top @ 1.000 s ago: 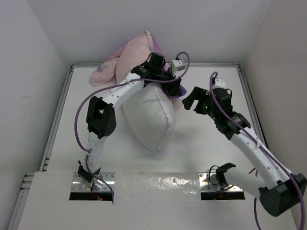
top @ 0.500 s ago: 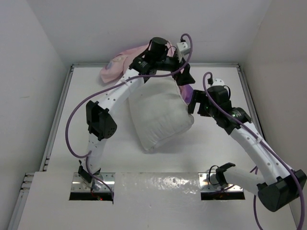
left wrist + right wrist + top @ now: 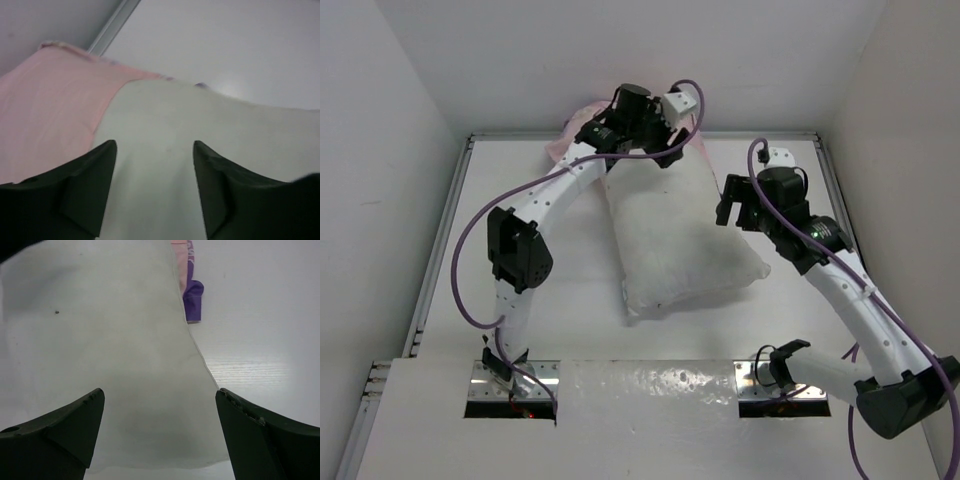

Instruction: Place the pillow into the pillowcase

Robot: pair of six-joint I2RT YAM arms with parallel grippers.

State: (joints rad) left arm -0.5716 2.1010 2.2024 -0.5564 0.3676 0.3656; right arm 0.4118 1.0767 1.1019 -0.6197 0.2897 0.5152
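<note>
The flat white table (image 3: 570,338) carries the large, plump white rectangular pillow (image 3: 680,240), which lies flat at its middle between the arms. The thin pink-and-purple fabric pillowcase (image 3: 568,135) is bunched at the table's far edge, touching the pillow's far end. The right gripper (image 3: 160,435) hovers over the pillow, jaws wide apart and empty. The left gripper (image 3: 155,190) sits at the pillow's far end with jaws half apart; it is unclear whether they pinch the cloth.

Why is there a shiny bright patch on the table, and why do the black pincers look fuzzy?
Right wrist view: light bounces off the glossy table, leaving a pale glare patch beside the pillow. Left wrist view: the picture is soft, and the left pincer probably sits too close to the lens, so its dark fingers blur.
</note>
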